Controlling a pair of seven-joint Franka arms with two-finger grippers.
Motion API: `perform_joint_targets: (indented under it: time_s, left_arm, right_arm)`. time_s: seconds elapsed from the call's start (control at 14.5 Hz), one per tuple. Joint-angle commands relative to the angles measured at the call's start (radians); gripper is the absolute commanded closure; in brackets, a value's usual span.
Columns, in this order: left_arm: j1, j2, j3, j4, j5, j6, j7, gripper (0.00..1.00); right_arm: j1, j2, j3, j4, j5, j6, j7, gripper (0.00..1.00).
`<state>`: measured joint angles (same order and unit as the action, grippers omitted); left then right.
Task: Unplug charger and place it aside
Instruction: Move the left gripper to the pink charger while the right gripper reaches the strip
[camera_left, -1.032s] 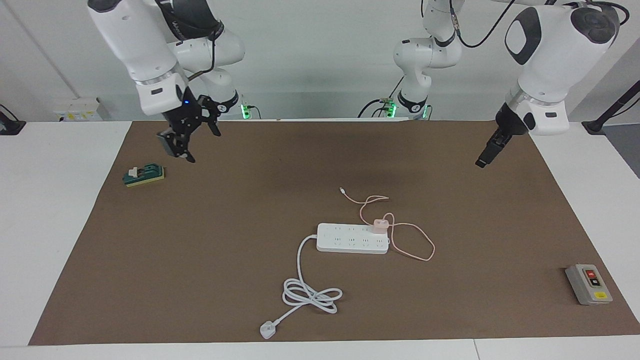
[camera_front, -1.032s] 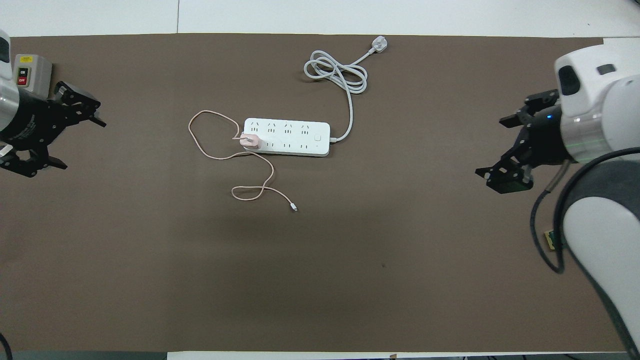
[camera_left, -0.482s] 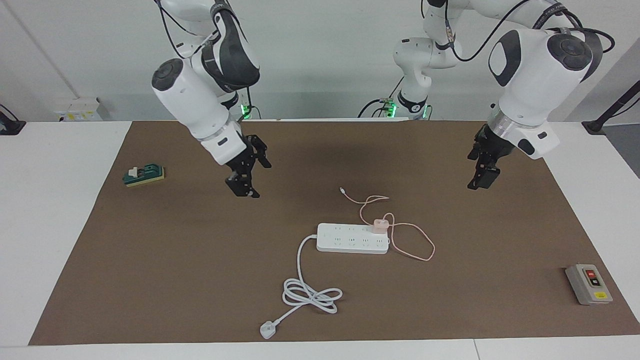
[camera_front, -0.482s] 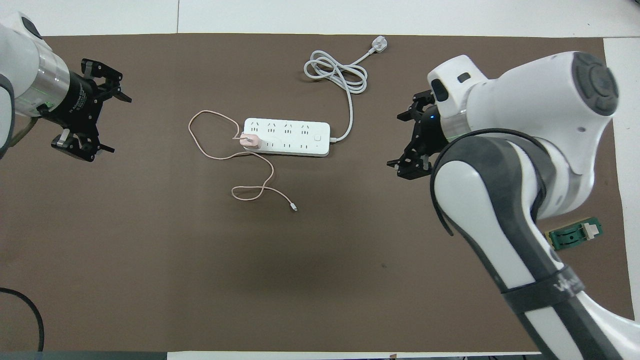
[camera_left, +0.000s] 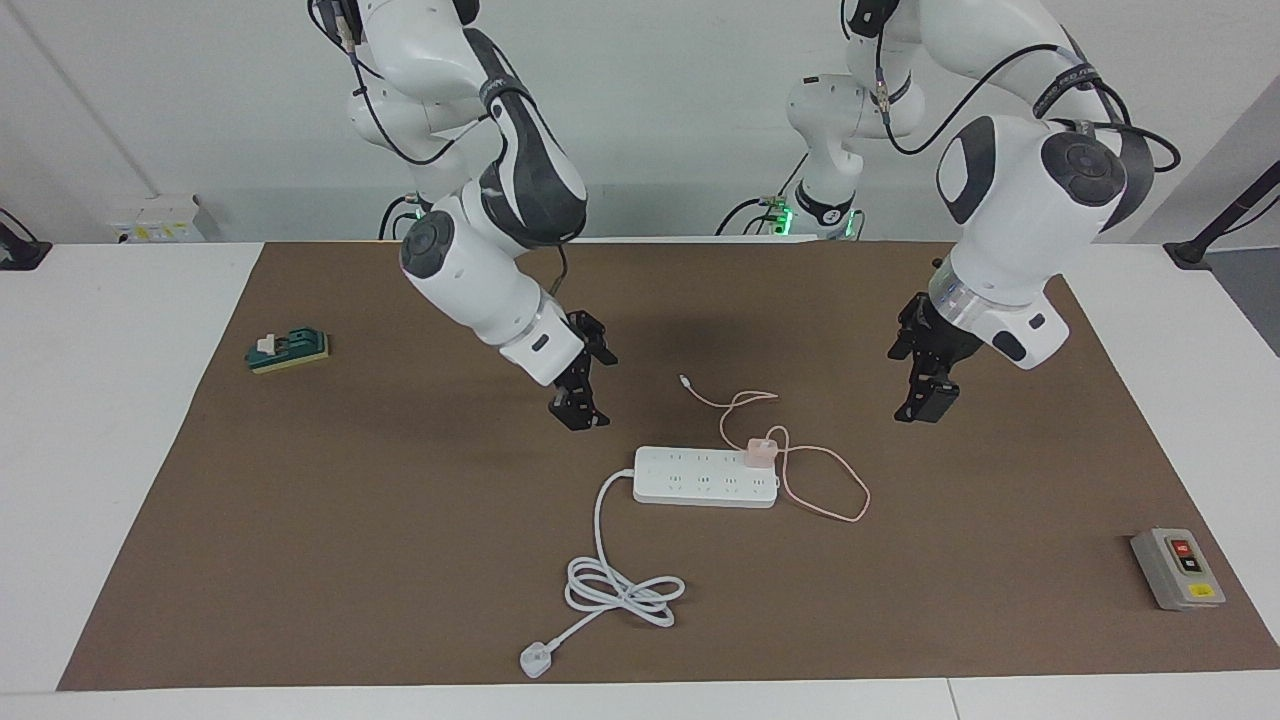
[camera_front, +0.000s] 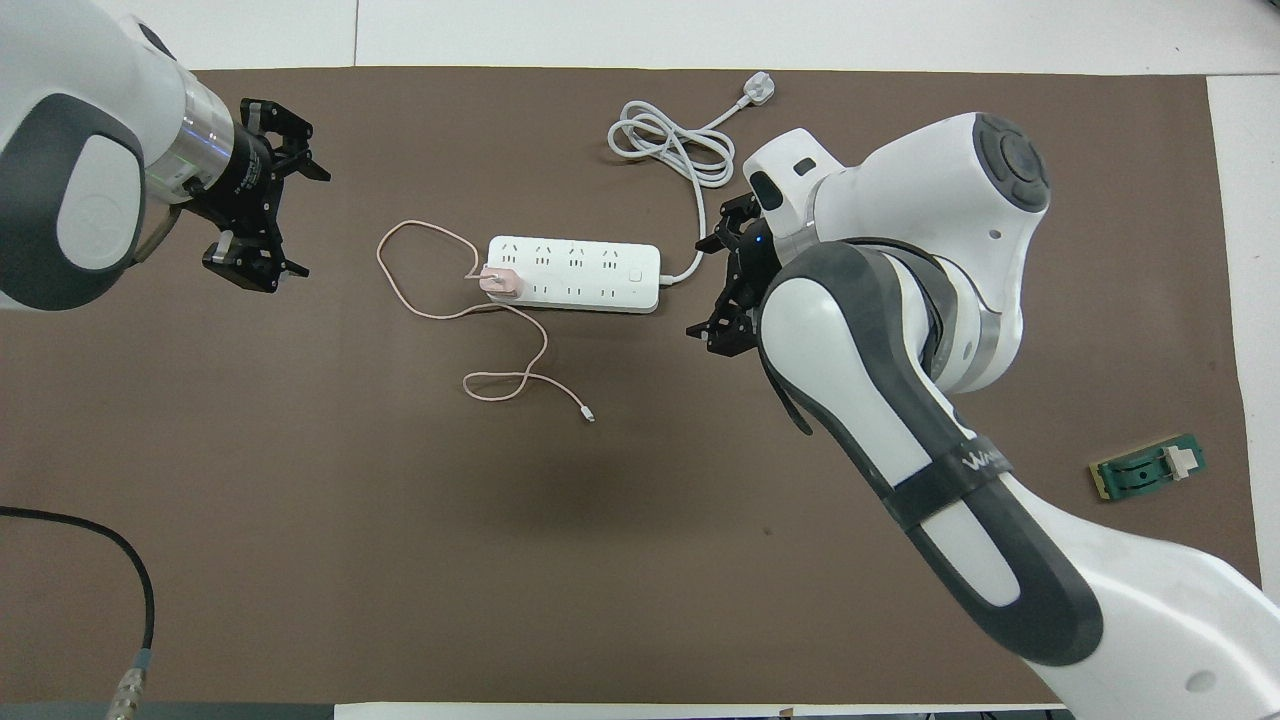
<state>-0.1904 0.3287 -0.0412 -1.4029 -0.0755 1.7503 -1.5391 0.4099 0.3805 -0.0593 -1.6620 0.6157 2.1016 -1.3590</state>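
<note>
Facing view: the small pale-pink cube charger (camera_left: 759, 451) sits plugged into the long white power strip (camera_left: 706, 477), at the end toward the left arm. The left gripper (camera_left: 926, 402) and right gripper (camera_left: 580, 412) hang above the brown mat (camera_left: 350, 500); their spread cannot be told here.

Overhead view: the left gripper (camera_front: 257, 262) is spread wide; the right gripper (camera_front: 722, 331) is half covered by its arm, its spread unclear. The charger's thin pink cable (camera_front: 500, 380) loops nearer the robots.

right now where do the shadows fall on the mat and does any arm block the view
Facing view: soft dark patches on the mat under both arms. Overhead view: faint shadow nearer the robots than the charger; the right arm covers much mat but not the charger.
</note>
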Motion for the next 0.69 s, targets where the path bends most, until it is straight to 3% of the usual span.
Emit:
perform_joint_targets:
  time_s: [0.0,0.21,0.62]
  left_arm:
    - [-0.035,0.064,0.009,0.045,-0.012,0.070,-0.062,0.00]
    - [-0.078,0.111,0.015,0.054,-0.004,0.123,-0.090,0.00]
    - [-0.141,0.210,0.020,0.094,0.049,0.115,-0.185,0.00]
  right_arm:
    - [-0.003,0.099,0.007,0.074,0.047,0.011,-0.067,0.00]
    - [-0.008,0.234,0.007,0.253,0.036,-0.055,-0.190,0.00]
    - [-0.020,0.379,0.009,0.419,0.026,-0.147,-0.253,0.00]
